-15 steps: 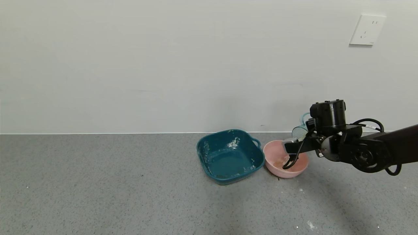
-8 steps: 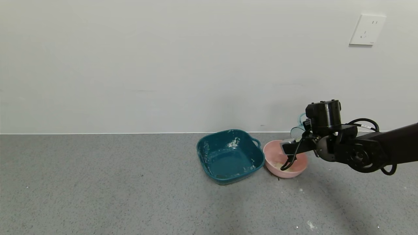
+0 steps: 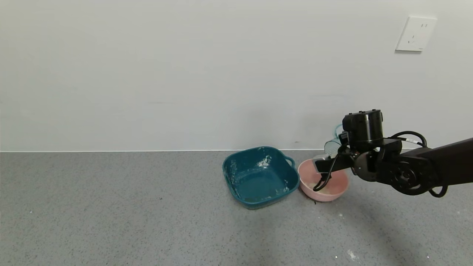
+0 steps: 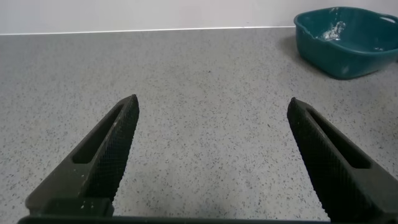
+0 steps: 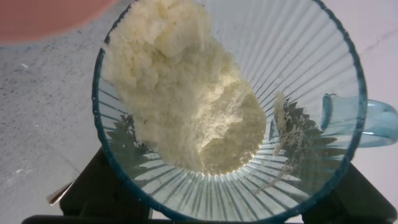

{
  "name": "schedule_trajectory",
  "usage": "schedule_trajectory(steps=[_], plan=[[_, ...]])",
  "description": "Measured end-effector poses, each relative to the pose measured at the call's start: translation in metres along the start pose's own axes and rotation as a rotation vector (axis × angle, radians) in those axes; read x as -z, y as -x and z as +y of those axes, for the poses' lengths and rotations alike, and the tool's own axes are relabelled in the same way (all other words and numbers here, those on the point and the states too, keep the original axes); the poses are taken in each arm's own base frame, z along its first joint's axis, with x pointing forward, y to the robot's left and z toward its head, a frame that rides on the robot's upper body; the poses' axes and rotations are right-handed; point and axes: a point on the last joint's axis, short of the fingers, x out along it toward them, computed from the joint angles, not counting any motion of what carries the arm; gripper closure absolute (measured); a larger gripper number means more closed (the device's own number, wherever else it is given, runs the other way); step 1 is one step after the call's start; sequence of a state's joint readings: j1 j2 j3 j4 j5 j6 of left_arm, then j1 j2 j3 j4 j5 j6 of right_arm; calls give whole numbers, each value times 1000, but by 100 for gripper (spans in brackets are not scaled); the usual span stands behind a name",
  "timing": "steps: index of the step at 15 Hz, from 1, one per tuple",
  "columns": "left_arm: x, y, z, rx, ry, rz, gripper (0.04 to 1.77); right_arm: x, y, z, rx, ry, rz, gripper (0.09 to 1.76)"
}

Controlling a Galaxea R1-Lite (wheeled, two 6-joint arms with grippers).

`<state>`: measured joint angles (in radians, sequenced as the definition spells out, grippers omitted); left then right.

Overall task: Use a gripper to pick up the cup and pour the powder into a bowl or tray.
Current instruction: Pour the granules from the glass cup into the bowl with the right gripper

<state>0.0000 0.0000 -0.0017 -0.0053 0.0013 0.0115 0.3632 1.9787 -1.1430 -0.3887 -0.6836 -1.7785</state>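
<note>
Fingers point(image 4: 106, 149) of the left gripper point(image 4: 211, 106) first: spread wide apart, holding nothing, hovering well above bare grey tabletop point(image 3: 111, 207), parked well apart from the work. Farther out, those of the right gripper point(image 3: 320, 162): clamped on the cup point(image 3: 330, 147), one on each side of its ribbed wall, seen in the right wrist view as dark shapes beneath it.

Holds the cup tipped on its side above the far right edge of the pink bowl point(image 3: 329, 195), mouth toward the bowl. Shows, in the right wrist view, a thick cream clump of powder point(image 5: 193, 106) lying along the lower wall and reaching the rim, with thin streaks clinging to the ribs near the loop handle point(image 5: 367, 121).

Judged as mid-pour. To do it well:
- Keep the mouth over the middle of the bowl, not its edge.
- Tilt further slowly, since a clump like this probably drops all at once.
- Keep the grip firm; ribbed plastic may slip.
- Watch for dust drifting toward the teal dish point(image 3: 231, 173) touching the bowl's left side.

Count:
- two grippers
- one cup
- one pink bowl, with a little pale powder apparently already inside
- one teal dish
- one wall socket point(image 3: 415, 33) farthest back
</note>
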Motion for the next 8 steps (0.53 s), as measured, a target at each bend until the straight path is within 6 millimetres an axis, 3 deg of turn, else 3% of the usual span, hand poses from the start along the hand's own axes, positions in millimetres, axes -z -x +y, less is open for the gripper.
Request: schedule_trajectory(steps=[8], plan=[[0,0,0,0,0,0,9,-2,2,3,4,24,-3,51]])
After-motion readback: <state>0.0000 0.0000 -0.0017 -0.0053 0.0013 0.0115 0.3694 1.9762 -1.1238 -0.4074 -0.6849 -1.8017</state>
